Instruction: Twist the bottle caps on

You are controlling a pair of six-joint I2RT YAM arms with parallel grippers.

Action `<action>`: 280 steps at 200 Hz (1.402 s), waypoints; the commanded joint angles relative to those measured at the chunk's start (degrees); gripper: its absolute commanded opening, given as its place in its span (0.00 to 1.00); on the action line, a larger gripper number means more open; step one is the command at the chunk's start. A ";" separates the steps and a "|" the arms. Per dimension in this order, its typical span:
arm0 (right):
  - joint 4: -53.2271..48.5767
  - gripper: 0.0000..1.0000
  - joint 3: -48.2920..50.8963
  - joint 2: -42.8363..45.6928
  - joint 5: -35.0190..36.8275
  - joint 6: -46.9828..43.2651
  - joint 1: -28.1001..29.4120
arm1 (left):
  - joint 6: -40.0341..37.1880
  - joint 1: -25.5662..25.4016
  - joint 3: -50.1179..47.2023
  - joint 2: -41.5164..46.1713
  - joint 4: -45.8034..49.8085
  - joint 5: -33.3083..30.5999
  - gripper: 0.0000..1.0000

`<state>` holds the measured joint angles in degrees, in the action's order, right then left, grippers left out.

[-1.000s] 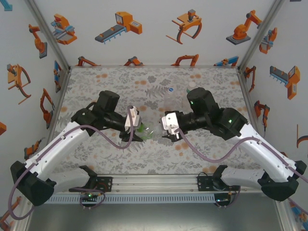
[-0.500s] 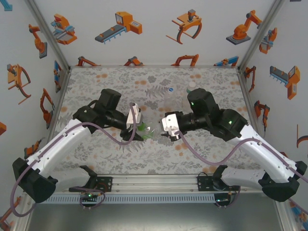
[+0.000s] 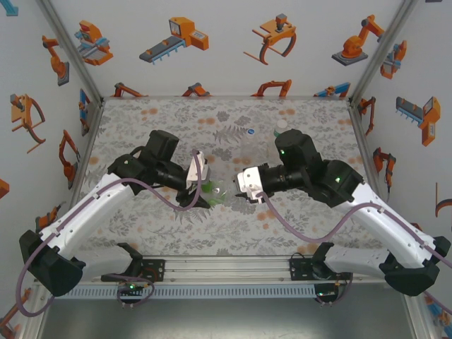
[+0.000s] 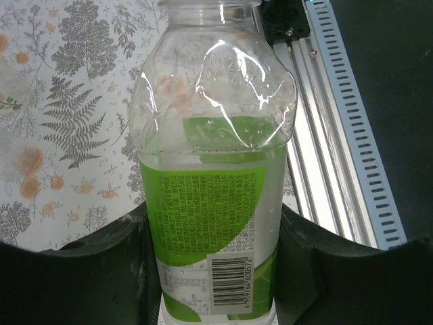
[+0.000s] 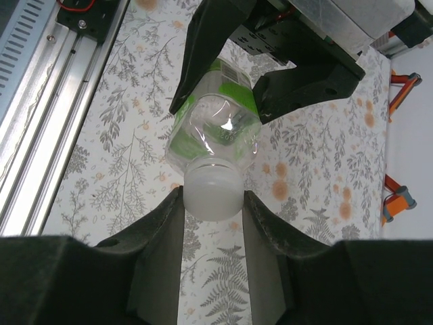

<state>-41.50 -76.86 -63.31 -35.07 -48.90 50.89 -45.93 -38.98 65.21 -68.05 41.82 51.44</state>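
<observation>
Left gripper (image 4: 213, 261): shut tight on the bottle (image 4: 215, 169).
Right gripper (image 5: 214, 200): pinching the whitish cap (image 5: 213, 188).
Whitish cap: sits on the bottle's mouth.

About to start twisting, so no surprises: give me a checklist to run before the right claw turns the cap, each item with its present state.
1. Left claw shut on the bottle, fingers on either side of its label: ok.
2. Right claw shut on the whitish cap: ok.
3. Cap sitting over the bottle's mouth: ok.
4. Cap roughly in line with the bottle's body, seen from the right wrist: ok.
5. Threads actually caught: cannot tell.
</observation>
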 commanded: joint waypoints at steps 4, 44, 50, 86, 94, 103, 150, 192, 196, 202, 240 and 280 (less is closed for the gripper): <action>2.72 0.29 1.80 0.74 -1.51 5.17 0.61 | 0.28 -0.19 1.70 -0.15 0.54 0.27 0.00; 11.94 0.17 7.58 3.17 2.35 24.61 0.61 | -0.01 -0.17 1.09 0.41 -0.68 -2.75 0.00; 14.05 0.14 8.86 3.64 3.06 28.70 0.61 | -0.03 -0.22 0.69 0.83 -1.32 -3.33 0.00; 24.40 0.00 14.01 5.50 9.05 53.61 0.60 | 0.72 -0.19 -3.32 4.15 -7.79 -6.67 0.00; 26.36 0.00 14.59 5.78 10.76 59.55 0.61 | 1.09 -0.21 -4.33 4.86 -9.54 -7.51 0.00; 28.43 0.00 15.12 5.91 11.90 65.73 0.61 | 1.53 -0.23 -5.19 5.59 -11.16 -8.38 0.00; 32.77 0.00 16.45 3.41 17.85 96.87 0.61 | 2.69 -0.21 -7.55 7.38 -15.60 -12.56 0.00; 34.14 0.00 15.43 0.56 18.41 104.04 0.61 | 2.91 -0.18 -7.69 7.30 -16.25 -12.79 0.00; 33.38 0.00 15.10 0.59 18.93 103.68 0.61 | 2.87 -0.20 -7.73 7.32 -16.25 -12.87 0.00; 32.23 0.00 14.69 0.72 19.65 102.92 0.61 | 2.87 -0.23 -7.74 7.39 -16.25 -12.95 0.00; 23.67 0.12 12.69 3.78 25.20 93.60 0.58 | 2.74 -0.21 -7.83 7.54 -16.27 -12.97 0.00; 24.72 0.45 14.15 7.97 23.20 75.69 0.61 | 2.39 -0.23 -7.80 7.20 -15.80 -11.28 0.00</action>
<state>-17.06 -62.02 -58.35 -12.32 40.82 51.57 -43.13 -38.72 57.60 -60.95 26.52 36.10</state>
